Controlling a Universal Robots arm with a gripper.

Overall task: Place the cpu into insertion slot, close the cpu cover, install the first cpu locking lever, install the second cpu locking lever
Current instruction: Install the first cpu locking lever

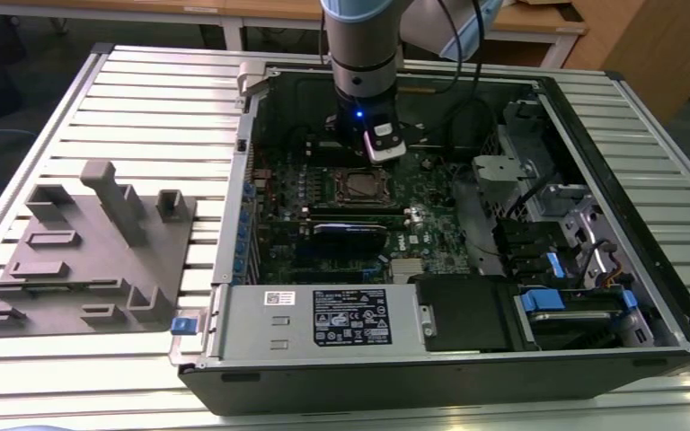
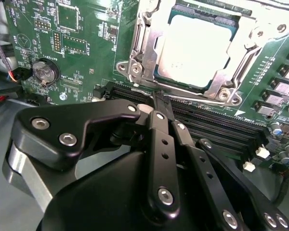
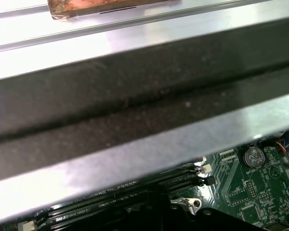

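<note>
Cpu seated in slot, cover lying closed around it; end effector pressed together, pinching nothing, tips at the slot's edge beside the memory slots. Judged: first-lever step in hand; latching would call for a steady, controlled downward press.

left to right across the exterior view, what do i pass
grey fixture block → silver case wall → insertion slot → blue drive tabs
</note>
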